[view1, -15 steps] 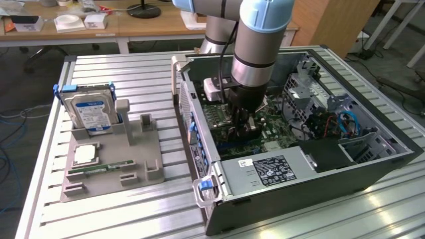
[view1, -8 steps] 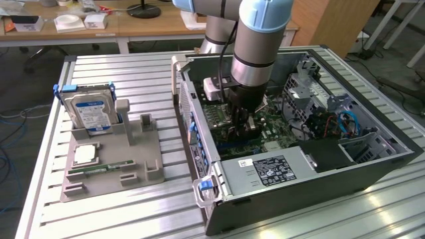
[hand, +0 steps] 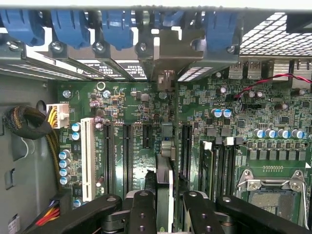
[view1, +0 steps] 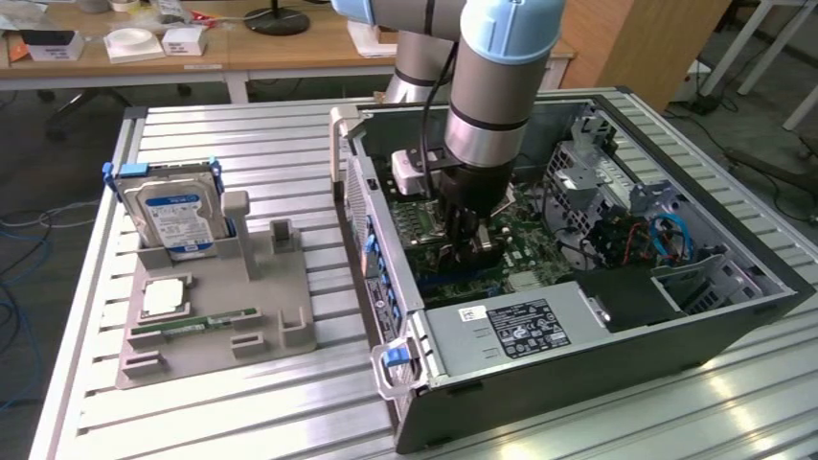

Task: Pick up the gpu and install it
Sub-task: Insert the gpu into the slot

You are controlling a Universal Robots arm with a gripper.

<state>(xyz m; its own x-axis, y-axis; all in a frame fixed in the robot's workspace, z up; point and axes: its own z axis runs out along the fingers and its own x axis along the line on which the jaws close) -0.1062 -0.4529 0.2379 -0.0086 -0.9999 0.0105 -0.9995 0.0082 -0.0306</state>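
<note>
My tool [hand: 165, 207], down inside the open black computer case [view1: 576, 355], is partly closed, its black fingers [hand: 142, 209] clamped on the thin flat dark gpu card [hand: 164, 178]. The card stands edge-on over the green motherboard [hand: 126, 97], between its long black slots; I cannot tell whether it is seated.

The computer case [view1: 614, 374] lies with its open side up, the only way in; the end effector [hand: 168, 214] hangs inside it, clamped on the gpu [hand: 165, 170]. Room there is tight: the power supply [view1: 511, 331] blocks the near end, the drive cage [view1: 696, 283] and blue cables [view1: 671, 235] crowd the exterior view's right, and blue latches [hand: 68, 24] line the wall ahead of the card. The tabletop [view1: 230, 412] lies bare along its near edge.
</note>
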